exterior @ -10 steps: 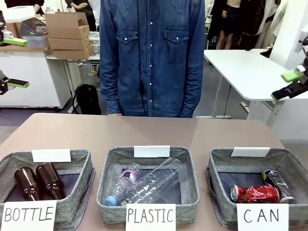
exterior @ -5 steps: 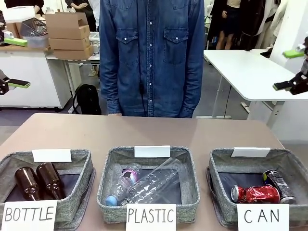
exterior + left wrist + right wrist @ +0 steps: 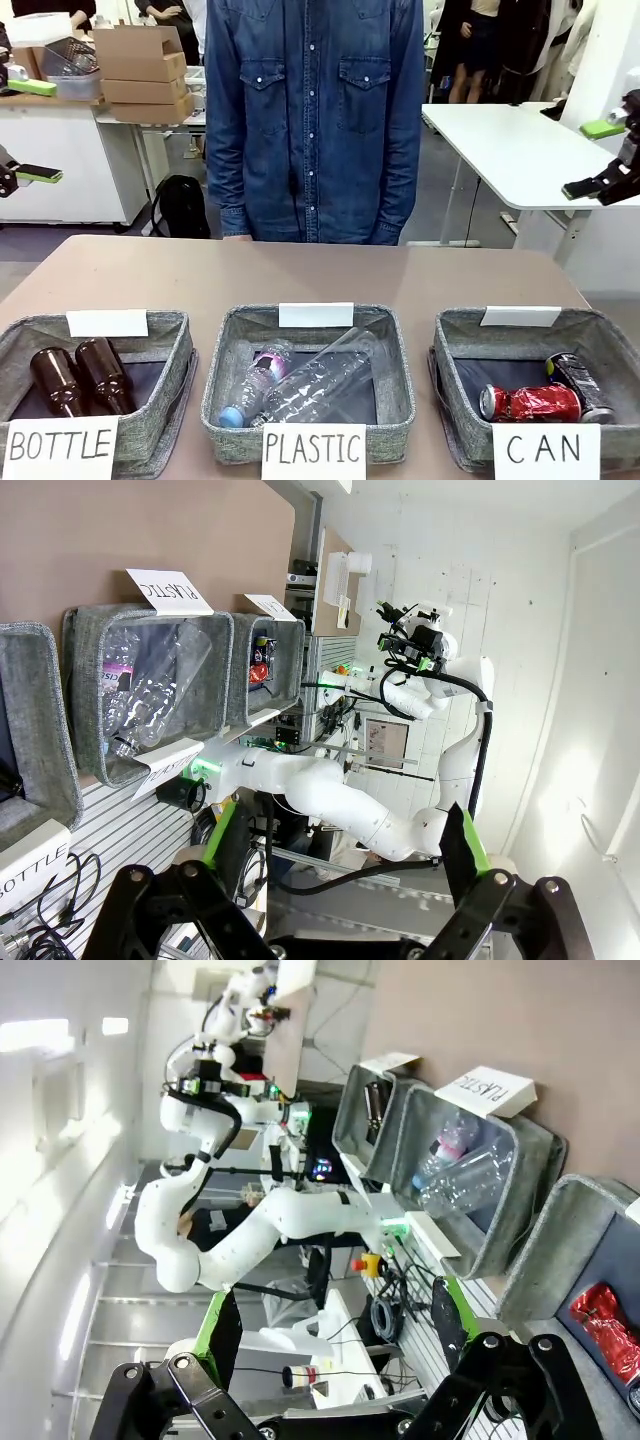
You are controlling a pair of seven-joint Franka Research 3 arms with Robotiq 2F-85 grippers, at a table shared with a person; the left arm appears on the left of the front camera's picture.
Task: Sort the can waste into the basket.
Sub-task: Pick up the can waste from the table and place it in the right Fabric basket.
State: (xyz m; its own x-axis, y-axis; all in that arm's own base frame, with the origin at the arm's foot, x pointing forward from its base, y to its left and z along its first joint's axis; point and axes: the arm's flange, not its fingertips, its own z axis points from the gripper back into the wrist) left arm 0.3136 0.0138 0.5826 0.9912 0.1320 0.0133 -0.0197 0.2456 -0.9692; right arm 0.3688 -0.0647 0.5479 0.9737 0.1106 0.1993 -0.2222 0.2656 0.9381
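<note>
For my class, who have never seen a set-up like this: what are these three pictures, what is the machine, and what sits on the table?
Two white robot arms share a table with a person standing at its far side. The front view looks across the table; each wrist view looks along one arm's own jaws. The left gripper and right gripper both stand open, holding nothing. Three grey baskets sit in a row: one signed BOTTLE with brown bottles, one signed PLASTIC with clear bottles, and the CAN basket, where a red can and a black can lie.
</note>
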